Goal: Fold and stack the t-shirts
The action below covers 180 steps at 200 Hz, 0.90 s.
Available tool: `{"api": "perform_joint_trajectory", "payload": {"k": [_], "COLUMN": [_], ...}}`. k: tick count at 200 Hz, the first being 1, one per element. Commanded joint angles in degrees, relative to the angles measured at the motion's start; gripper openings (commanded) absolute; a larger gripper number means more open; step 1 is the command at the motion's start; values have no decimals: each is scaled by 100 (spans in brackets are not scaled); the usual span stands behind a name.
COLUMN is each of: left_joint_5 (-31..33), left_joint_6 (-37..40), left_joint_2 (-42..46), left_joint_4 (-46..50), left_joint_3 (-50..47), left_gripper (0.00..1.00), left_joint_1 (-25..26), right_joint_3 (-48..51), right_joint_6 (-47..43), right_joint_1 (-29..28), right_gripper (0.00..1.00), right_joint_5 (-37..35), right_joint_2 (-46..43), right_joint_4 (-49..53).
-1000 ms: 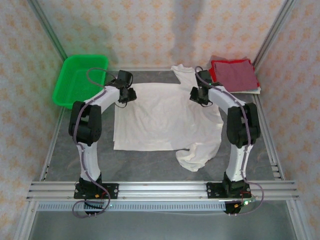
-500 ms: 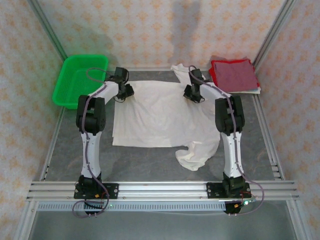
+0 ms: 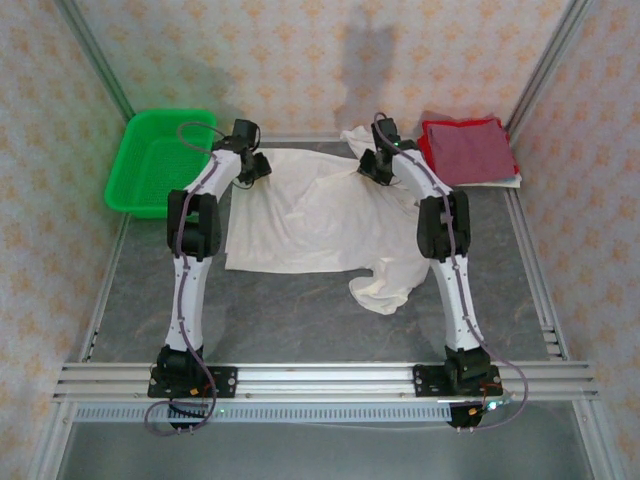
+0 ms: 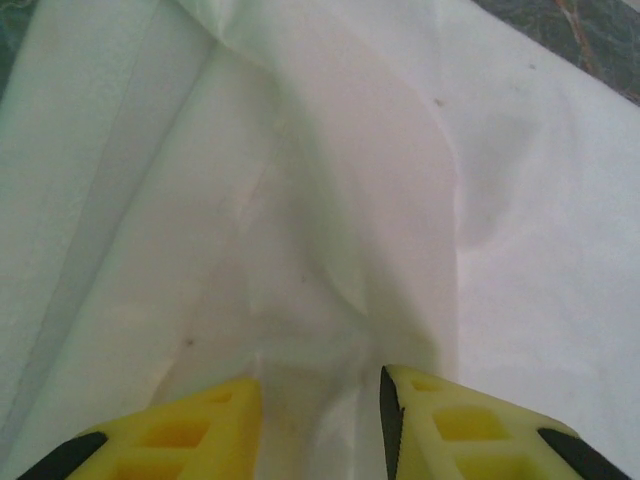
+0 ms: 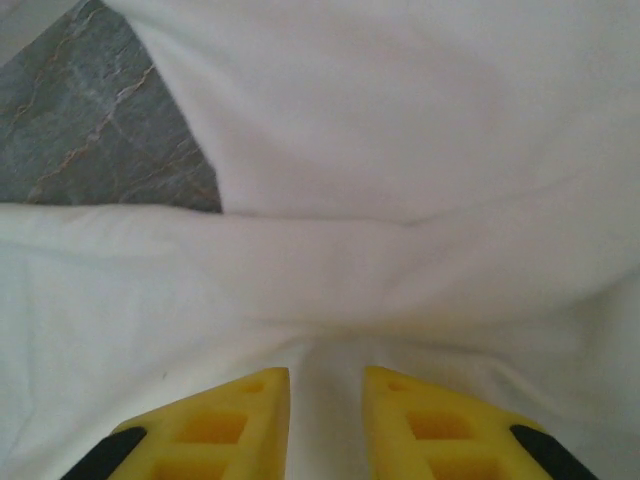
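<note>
Spread white t-shirt (image 3: 310,215) on surface (image 3: 300,320).
Narrowly parted left end effector (image 4: 320,385) pinches a cloth ridge; right end effector (image 5: 327,385) slightly apart, hold unclear.

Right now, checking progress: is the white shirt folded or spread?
Mostly spread: the white shirt lies open and flat, near-right part crumpled.

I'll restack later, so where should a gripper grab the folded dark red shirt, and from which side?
Pinch the near edge of the dark red shirt through all its layers, coming from the near side. It lies flat, folded square, in the far right corner with walls close behind and to its right, so that edge looks freest.
</note>
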<state>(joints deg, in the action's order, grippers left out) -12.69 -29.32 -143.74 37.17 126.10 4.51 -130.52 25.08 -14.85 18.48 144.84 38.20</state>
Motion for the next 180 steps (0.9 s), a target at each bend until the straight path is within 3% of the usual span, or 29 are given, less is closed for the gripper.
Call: {"api": "perform_joint_trajectory", "payload": {"k": [1, 30, 64, 90, 114, 137, 180], "left_joint_5": [68, 275, 354, -818, -1072, -1041, -1326], "left_joint_6": [128, 98, 952, 1309, 1468, 1839, 2313], "left_joint_2": [1208, 3033, 5280, 6318, 6228, 5698, 4594], "left_joint_4": [139, -561, -1524, -2616, -2671, -2670, -2900], "left_joint_3": [-597, -2512, -5170, -7005, -7423, -7325, -6881], "left_gripper": [38, 40, 39, 39, 43, 47, 47], "left_joint_1": [87, 324, 1353, 2179, 3057, 3855, 4354], "right_joint_3": [495, 2787, 6627, 8748, 9703, 10467, 11314], "right_joint_6": [-231, -410, -47, 448, 949, 1418, 1864], "right_joint_1": [-129, -360, -517, -595, -638, -655, -658], "right_gripper": [30, 36, 36, 36, 36, 35, 35], "right_joint_5": [-10, -272, -341, -133, -20, 352, 931], "right_joint_2": [-1248, -3127, -5839, -7859, -9222, -10014, -10292], "right_joint_4": [322, -301, -1516, -1347, -410, -308, -883]}}
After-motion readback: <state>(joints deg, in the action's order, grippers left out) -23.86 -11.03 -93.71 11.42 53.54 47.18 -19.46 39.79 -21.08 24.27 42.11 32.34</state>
